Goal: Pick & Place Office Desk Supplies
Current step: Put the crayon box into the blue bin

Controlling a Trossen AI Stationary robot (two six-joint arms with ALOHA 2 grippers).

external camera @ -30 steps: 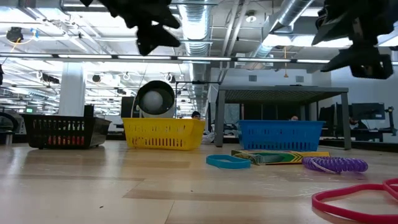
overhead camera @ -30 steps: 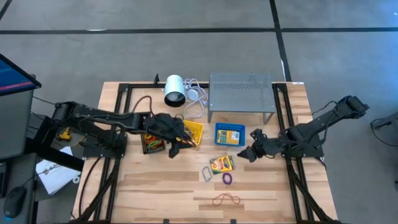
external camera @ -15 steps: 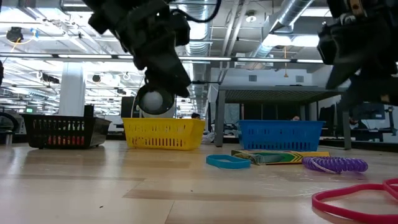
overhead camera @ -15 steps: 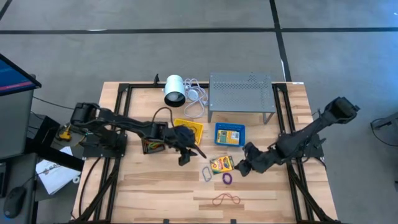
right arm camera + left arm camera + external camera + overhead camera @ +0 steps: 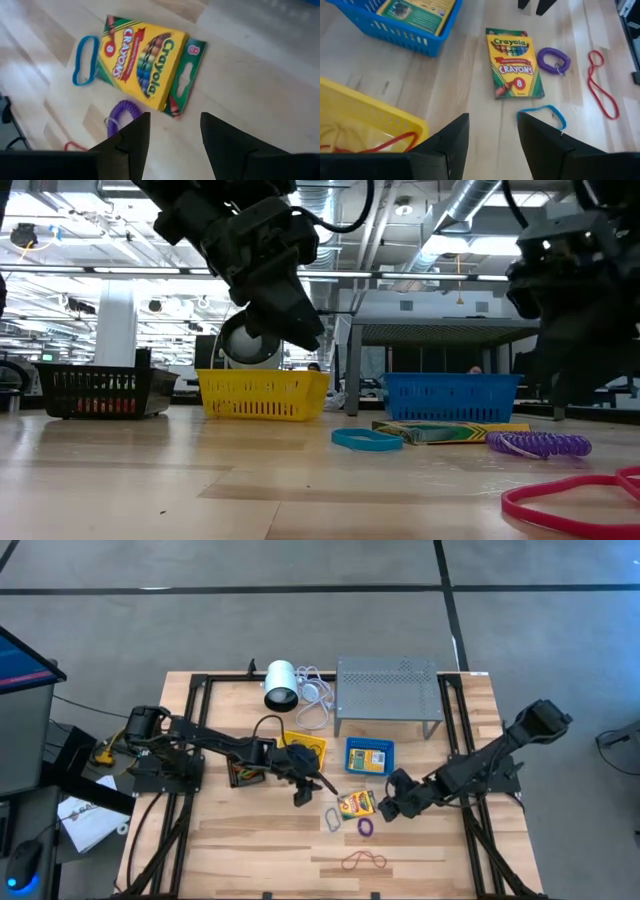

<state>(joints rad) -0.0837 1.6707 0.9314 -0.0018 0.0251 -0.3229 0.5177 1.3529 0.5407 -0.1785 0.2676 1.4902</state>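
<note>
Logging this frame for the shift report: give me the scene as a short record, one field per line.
left gripper: open, empty, above the table near the yellow basket
right gripper: open, empty, just beside the crayon box
loose on table: crayon box, blue band, purple coil, red band
blue basket: holds another crayon box
black basket: left of the yellow one
not involved: white cylinder, grey rack
</note>
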